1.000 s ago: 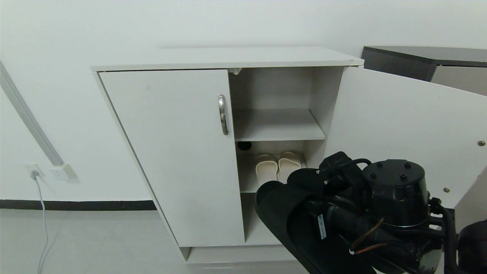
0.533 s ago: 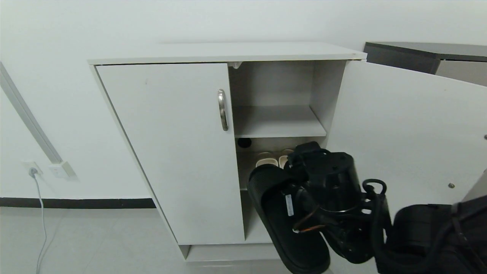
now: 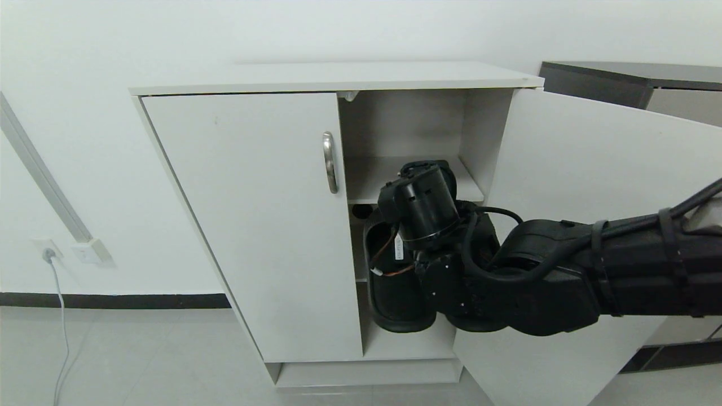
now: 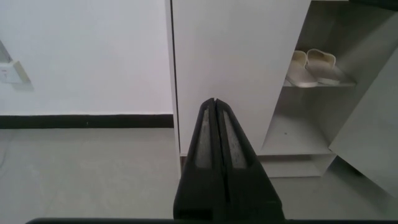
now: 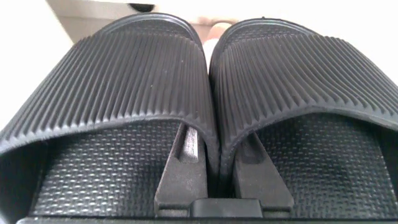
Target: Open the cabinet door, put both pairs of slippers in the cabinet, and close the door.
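Note:
The white cabinet has its left door closed and its right door swung open. My right gripper is shut on the pair of black slippers, pinching their two inner edges together. In the head view the right arm holds the black slippers inside the opening, tilted, with their lower ends above the bottom compartment. The beige slippers lie side by side on the middle shelf. My left gripper is shut on nothing, low over the floor in front of the closed door.
A metal handle sits on the closed door's edge. The upper shelf is bare. A dark unit stands behind the open door. A wall socket with a cable is at the left above grey floor.
My right arm has pushed forward and up, carrying the black slippers from in front of the cabinet into its opening. They now cover the beige slippers in the head view.

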